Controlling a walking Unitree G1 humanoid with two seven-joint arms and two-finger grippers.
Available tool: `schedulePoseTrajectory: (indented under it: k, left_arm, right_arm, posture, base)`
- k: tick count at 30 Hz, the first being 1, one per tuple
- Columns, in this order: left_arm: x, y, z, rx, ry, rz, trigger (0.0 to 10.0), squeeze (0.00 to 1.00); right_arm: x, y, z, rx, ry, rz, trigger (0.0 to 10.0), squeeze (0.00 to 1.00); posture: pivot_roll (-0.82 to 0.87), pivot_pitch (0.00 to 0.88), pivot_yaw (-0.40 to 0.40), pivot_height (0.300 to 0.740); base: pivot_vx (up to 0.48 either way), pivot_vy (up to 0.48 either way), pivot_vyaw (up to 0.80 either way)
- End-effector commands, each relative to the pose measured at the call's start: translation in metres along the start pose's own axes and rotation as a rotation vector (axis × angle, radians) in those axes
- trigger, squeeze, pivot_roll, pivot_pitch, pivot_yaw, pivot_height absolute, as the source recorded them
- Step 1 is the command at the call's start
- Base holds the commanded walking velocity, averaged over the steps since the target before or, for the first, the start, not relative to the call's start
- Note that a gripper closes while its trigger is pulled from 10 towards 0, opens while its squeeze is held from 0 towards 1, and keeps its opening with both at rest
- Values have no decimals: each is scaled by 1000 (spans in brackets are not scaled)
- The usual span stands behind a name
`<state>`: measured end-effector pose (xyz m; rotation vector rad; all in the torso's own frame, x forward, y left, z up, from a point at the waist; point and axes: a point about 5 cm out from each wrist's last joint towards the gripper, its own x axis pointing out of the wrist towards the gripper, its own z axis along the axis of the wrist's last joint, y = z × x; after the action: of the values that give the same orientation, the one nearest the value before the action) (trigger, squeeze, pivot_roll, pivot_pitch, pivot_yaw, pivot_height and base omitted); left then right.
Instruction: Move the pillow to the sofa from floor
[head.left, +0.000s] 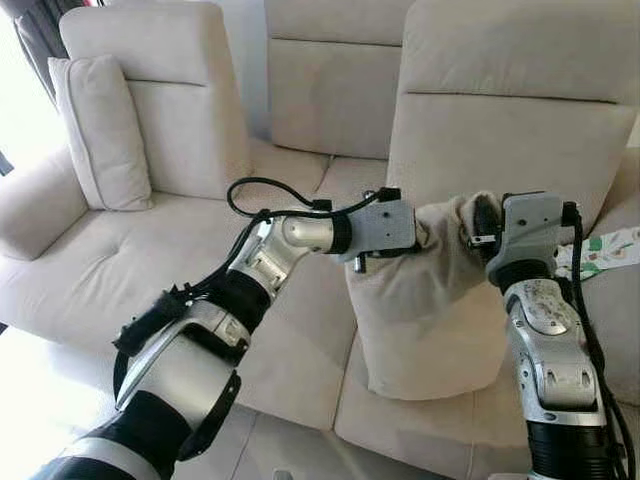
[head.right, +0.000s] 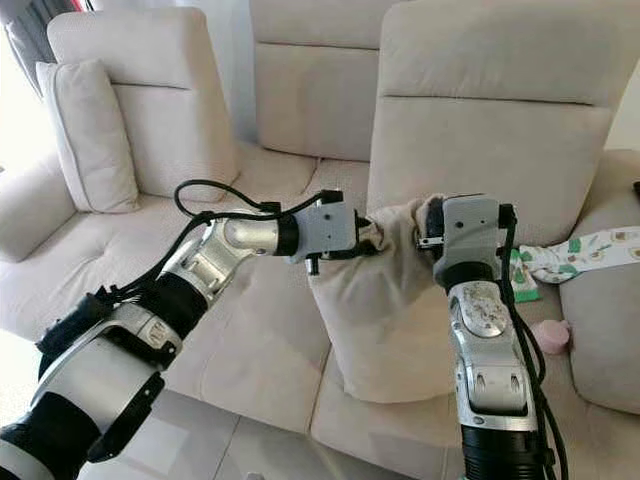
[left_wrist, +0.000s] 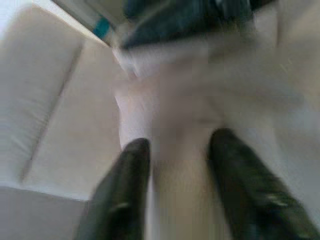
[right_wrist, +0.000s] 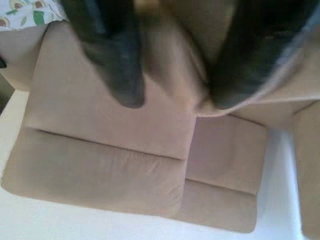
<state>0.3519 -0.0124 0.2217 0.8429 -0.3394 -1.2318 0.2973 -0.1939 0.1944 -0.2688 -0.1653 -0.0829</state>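
1. The pillow (head.left: 425, 300) stands upright on the sofa (head.left: 130, 270) seat, near its front edge, in front of the backrest.
2. The left pincer (head.left: 425, 232) grips the pillow's top left corner; its fingers (left_wrist: 125, 190) are closed on bunched fabric.
3. The right pincer (head.left: 478, 222) clamps the pillow's top right corner, fabric pinched between its fingers (right_wrist: 112, 55).
4. A second pillow (head.left: 100, 130) leans in the sofa's left corner.
5. A patterned cloth (head.right: 585, 248) lies on the right armrest; a pink object (head.right: 552, 336) sits beside it.
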Motion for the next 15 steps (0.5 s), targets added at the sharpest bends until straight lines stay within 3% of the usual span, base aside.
schedulePoseTrajectory:
  k: [1,3,4,5,12,15]
  left_arm:
    - [2,9,13,45,-48,51,10000,0]
    - [2,10,14,44,-50,65,10000,0]
    - [2,14,15,40,-59,100,10000,0]
    - [0,19,17,33,-78,159,10000,0]
    - [-5,34,25,15,-134,282,10000,0]
    - [-7,40,29,-1,-172,337,10000,0]
  right_arm:
    - [-1,15,-13,-15,70,55,10000,1000]
    - [-1,15,-14,-22,78,50,10000,1000]
    - [0,14,-14,-39,83,40,10000,576]
    - [1,12,-15,-56,89,24,10000,0]
    - [2,8,-14,-104,79,-10,10000,0]
    - [2,2,-25,-166,146,-49,10000,0]
  posture:
    - [-39,0,103,740]
    - [-39,0,103,740]
    - [-33,0,100,740]
    - [-29,0,97,740]
    - [-24,0,93,740]
    - [-21,0,91,740]
  base:
    - [0,0,0]
    - [0,0,0]
    - [0,0,0]
    - [0,0,0]
    - [0,0,0]
    - [0,0,0]
